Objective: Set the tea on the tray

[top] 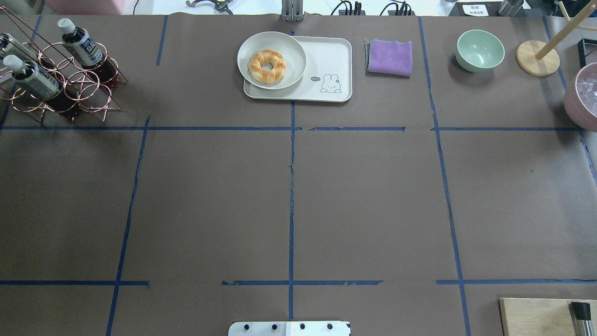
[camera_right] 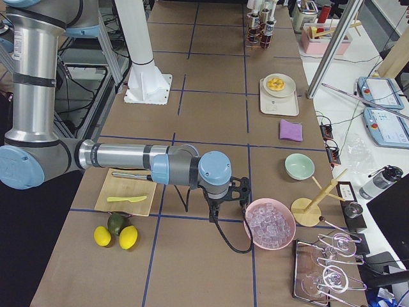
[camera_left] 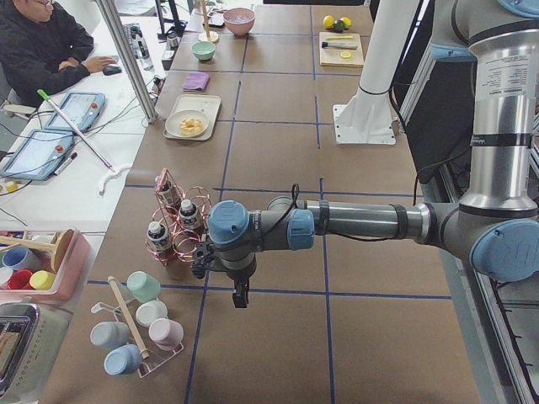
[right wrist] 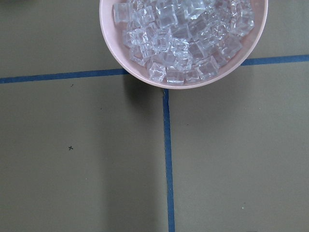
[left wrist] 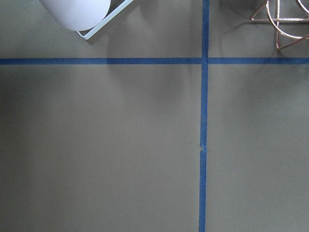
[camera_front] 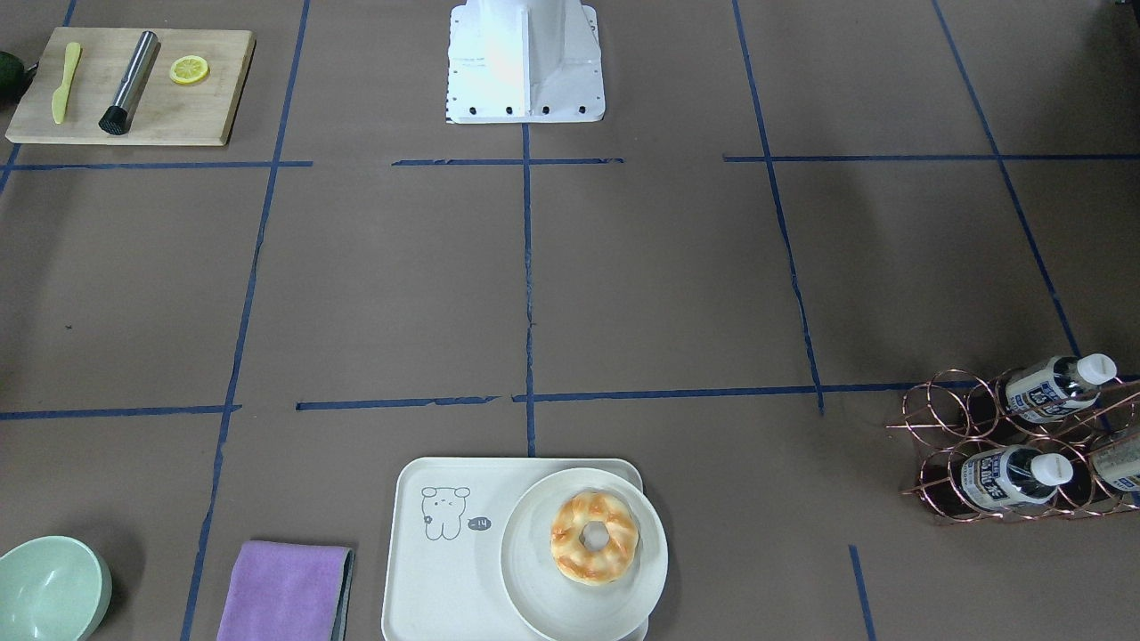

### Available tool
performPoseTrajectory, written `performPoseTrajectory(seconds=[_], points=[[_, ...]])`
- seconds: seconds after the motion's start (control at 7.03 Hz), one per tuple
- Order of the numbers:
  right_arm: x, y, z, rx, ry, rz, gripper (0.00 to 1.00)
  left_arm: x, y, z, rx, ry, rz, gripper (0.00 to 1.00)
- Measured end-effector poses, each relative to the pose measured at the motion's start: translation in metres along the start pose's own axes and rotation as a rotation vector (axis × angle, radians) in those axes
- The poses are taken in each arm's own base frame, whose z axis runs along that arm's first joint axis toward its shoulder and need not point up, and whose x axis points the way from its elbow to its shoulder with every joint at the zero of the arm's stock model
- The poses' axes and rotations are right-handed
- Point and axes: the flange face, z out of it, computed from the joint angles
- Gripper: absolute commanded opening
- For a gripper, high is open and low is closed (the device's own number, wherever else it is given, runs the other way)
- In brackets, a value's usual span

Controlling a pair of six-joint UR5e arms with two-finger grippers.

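Three tea bottles lie in a copper wire rack: one upper, one lower, one cut off by the frame edge. In the overhead view two of the bottles sit at the far left. The cream tray with the bear drawing lies at the table's far middle. My left gripper hangs over the table close to the rack; it is wide open. My right gripper hangs beside a pink bowl; it is wide open too.
A round plate with a doughnut covers half the tray. A purple cloth, a green bowl and a wooden cutting board lie around. A pink bowl of ice sits under the right wrist. Pastel cups stand near the rack.
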Motion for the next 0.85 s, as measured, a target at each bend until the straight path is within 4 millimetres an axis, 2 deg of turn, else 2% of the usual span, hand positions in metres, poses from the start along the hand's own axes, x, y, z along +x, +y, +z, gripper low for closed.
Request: performPoseTrajectory(seconds=[0.43,0.85], points=[[-0.0085,-0.0011,-0.0071,0.014,0.0,-0.015,1.0,-0.0001,-0.0005,0.0004,-0.001,0.0,0.0,1.0],[-0.0069,0.0003,-0.0058,0.011,0.0,-0.009,1.0,0.0004,-0.0007,0.0,0.0,0.0,0.002,1.0]])
